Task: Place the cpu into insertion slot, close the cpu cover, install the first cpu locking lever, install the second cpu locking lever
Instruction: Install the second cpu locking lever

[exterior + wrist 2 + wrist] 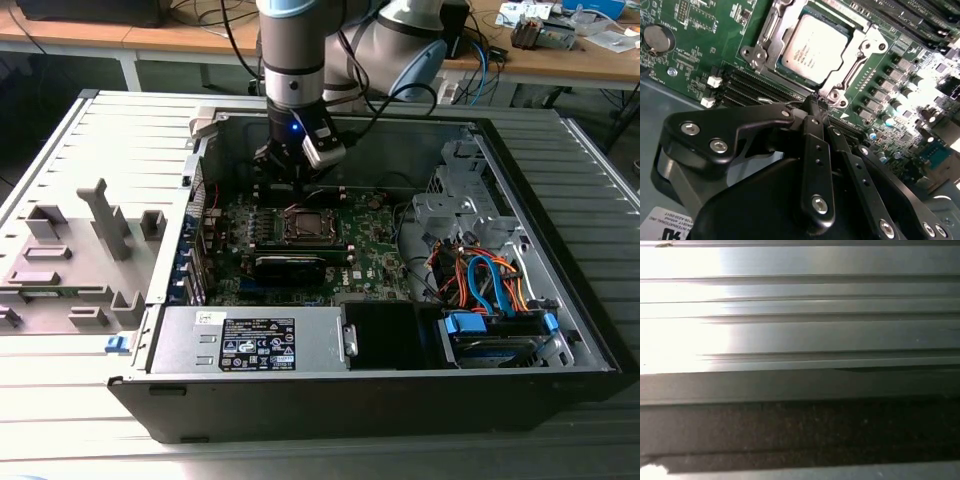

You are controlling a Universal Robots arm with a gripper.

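Going from the exterior view's left: you've got a grey fixture block point(75, 255) on the ribbed desk point(60, 420), then the open PC case point(560, 340) w/ the end effector point(292, 168) hanging just behind the insertion slot point(305, 225). In the second wrist view its fingers point(816, 150) are pinched together, nothing btwn them, tips near the socket edge. The cpu point(812, 47) sits in the slot w/ the cpu cover point(860, 55) down around it.
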